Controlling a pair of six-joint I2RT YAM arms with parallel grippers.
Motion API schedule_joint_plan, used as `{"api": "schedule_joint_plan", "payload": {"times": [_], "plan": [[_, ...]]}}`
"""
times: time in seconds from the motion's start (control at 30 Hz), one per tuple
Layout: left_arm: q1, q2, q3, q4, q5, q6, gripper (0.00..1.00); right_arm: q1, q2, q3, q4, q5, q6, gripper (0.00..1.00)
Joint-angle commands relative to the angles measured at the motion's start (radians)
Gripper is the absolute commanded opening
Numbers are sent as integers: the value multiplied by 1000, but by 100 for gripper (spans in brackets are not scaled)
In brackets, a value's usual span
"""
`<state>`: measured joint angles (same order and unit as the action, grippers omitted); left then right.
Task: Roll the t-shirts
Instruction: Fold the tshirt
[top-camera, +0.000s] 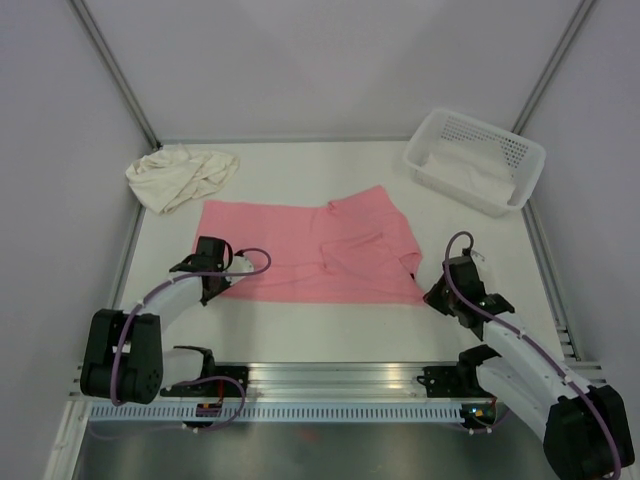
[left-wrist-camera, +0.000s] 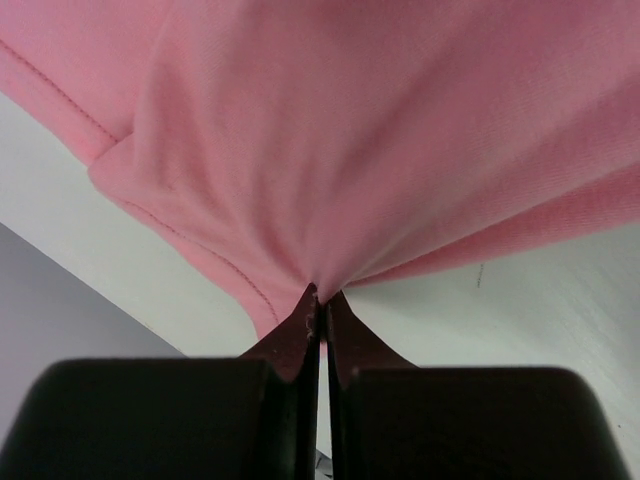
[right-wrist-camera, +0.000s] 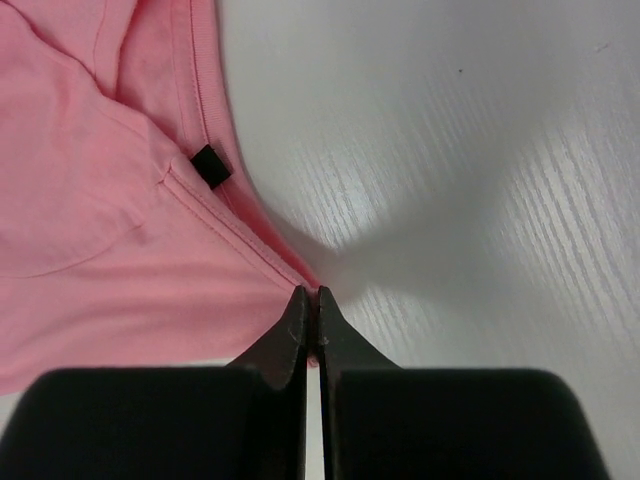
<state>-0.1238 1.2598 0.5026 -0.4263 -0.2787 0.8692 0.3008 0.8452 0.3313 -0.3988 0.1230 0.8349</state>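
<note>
From above, the salmon pink t-shirt (top-camera: 310, 255) lies spread flat at the middle of the white table (top-camera: 330, 330). The cream t-shirt (top-camera: 180, 175) sits crumpled at 10 o'clock from it, and the white basket (top-camera: 480, 125) stands at 2 o'clock. The left gripper (top-camera: 218, 285) is at the shirt's 8 o'clock corner and the right gripper (top-camera: 428, 295) is at its 4 o'clock corner. In the left wrist view the jaws are pressed together on a gathered pinch of pink cloth. In the right wrist view the jaws are closed on the hem's edge, with a small black tag (right-wrist-camera: 210, 165) at 11 o'clock from them.
</note>
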Motion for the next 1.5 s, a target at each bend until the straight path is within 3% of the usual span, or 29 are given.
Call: {"api": "schedule_joint_plan", "payload": {"times": [0.0, 0.2, 0.4, 0.43, 0.47, 0.5, 0.53, 0.57, 0.63, 0.7, 0.8, 0.83, 0.87, 0.97, 1.1, 1.23, 1.27, 1.37, 1.47], "plan": [[12, -22, -24, -121, 41, 47, 2, -6, -63, 0, -95, 9, 9, 0], [12, -88, 4, -288, 99, 99, 2, -5, -190, 52, -254, 1, 7, 0], [10, -97, 47, -393, 98, 96, 4, 18, -216, 80, -307, -52, 38, 0], [10, -102, 50, -403, 101, 88, 10, 23, -216, 86, -311, -49, 35, 2], [10, -103, 53, -416, 96, 86, 40, 29, -218, 95, -317, -45, 33, 8], [10, -103, 54, -419, 89, 82, 57, 31, -216, 101, -328, -39, 32, 31], [10, -102, 57, -419, 76, 73, 81, 32, -216, 109, -334, -28, 32, 39], [10, -102, 72, -420, 50, 62, 93, 32, -216, 127, -348, 10, 30, 55], [10, -96, 106, -422, 32, 16, 100, 32, -218, 152, -354, 49, 20, 62], [10, -85, 186, -424, 33, -31, 100, 32, -221, 164, -295, 41, 15, 68], [12, -37, 325, -385, 64, -203, 94, 31, -173, 204, -169, 47, -35, 67], [12, -21, 377, -375, 79, -299, 84, 32, -117, 242, -105, 49, -65, 66], [12, 4, 392, -356, 82, -338, 80, 32, -80, 265, -72, 53, -118, 65], [12, 42, 399, -142, 61, -453, 79, 34, 102, 369, 41, 67, -251, 63], [10, 146, 412, -5, -39, -536, 73, 44, 385, 561, 87, 66, -386, 58], [13, 282, 473, 139, -126, -567, 64, 46, 652, 750, 175, 55, -434, 27], [13, 336, 494, 147, -129, -587, 63, 46, 693, 777, 198, 53, -444, 25], [22, 407, 577, 164, -129, -617, 62, 47, 920, 934, 210, 60, -483, 26], [59, 481, 637, 178, -117, -648, 66, 46, 1067, 1127, 158, 61, -517, 39]]}}
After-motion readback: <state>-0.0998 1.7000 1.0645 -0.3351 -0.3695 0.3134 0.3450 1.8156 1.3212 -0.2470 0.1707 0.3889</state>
